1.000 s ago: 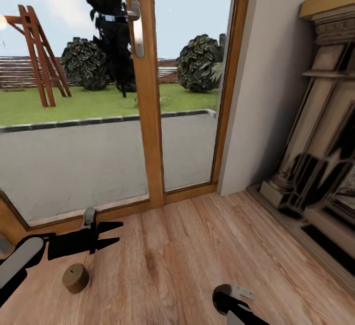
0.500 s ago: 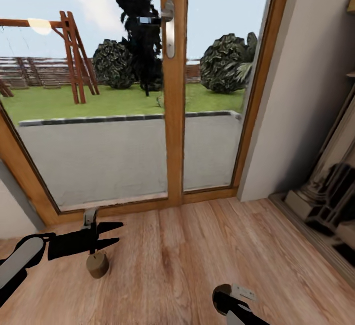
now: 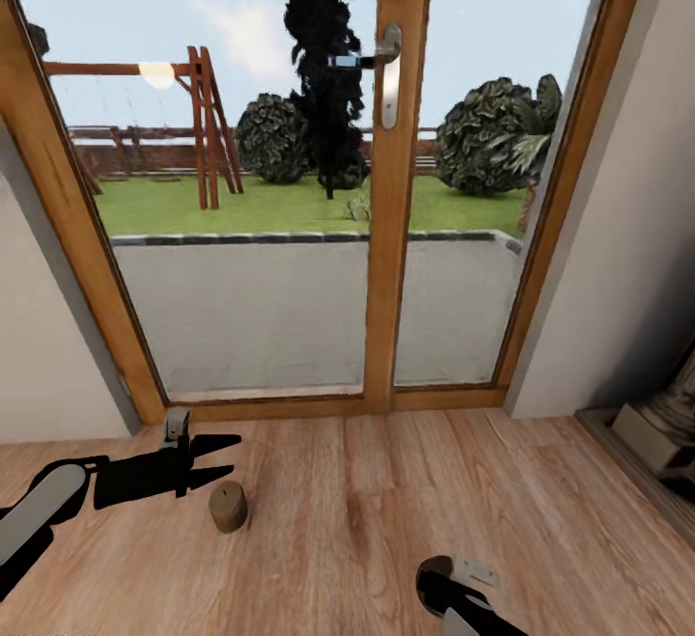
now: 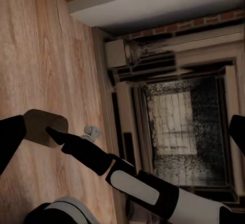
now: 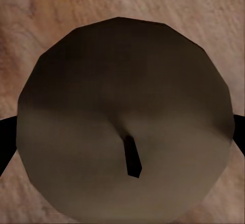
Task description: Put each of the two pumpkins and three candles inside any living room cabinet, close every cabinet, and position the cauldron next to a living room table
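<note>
Two candles near the glass door

One candle [image 3: 229, 507] stands on the wooden floor [image 3: 386, 520], just right of the left gripper [image 3: 224, 457], whose fingers are spread and empty. Another candle [image 5: 125, 119] sits between the fingers of the right gripper [image 3: 454, 590], pinched at both sides.

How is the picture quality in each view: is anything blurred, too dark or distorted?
Head view: sharp, bright daylight through the glass door, whose frame leans from lens distortion. Left wrist view: the fireplace is dark and grainy. Right wrist view: a candle sits very close, soft and shaded on one side.
</note>
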Controlling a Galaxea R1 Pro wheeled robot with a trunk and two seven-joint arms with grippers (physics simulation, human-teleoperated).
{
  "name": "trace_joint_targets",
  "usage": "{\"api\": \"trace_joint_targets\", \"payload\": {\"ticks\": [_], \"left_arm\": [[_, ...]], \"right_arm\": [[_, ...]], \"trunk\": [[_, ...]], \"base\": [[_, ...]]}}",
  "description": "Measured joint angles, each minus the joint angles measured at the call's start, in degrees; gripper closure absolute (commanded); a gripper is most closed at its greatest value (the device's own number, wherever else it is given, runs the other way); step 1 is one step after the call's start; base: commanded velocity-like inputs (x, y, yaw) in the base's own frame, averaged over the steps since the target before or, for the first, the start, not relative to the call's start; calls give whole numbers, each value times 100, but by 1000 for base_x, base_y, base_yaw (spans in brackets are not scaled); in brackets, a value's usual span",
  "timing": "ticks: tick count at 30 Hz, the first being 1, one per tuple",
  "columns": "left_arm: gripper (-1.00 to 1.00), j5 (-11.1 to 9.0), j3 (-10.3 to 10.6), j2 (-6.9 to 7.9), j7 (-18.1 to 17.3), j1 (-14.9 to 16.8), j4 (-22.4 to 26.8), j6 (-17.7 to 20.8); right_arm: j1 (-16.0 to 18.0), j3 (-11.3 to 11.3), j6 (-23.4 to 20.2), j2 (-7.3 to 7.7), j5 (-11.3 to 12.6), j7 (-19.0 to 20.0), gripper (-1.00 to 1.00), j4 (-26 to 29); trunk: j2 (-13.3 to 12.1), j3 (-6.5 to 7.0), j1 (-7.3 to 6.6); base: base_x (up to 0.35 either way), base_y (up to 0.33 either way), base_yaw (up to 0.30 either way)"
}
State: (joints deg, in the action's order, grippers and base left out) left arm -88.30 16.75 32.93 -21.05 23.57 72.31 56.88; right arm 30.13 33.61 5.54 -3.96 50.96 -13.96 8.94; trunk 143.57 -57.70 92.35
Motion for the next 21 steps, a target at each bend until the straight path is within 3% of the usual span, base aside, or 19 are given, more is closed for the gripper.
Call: {"api": "trace_joint_targets", "payload": {"ticks": [6, 21], "left_arm": [[-100, 3, 2, -2, 4, 2, -2, 3], [-100, 9, 2, -2, 8, 2, -2, -3]], "right_arm": [[0, -5, -25, 1, 13, -7, 100, 3], [-1, -9, -11, 1, 22, -1, 100, 2]], "trunk": [[-8, 133, -16], [-9, 134, -15]], "base": [[0, 0, 22], [0, 0, 0]]}}
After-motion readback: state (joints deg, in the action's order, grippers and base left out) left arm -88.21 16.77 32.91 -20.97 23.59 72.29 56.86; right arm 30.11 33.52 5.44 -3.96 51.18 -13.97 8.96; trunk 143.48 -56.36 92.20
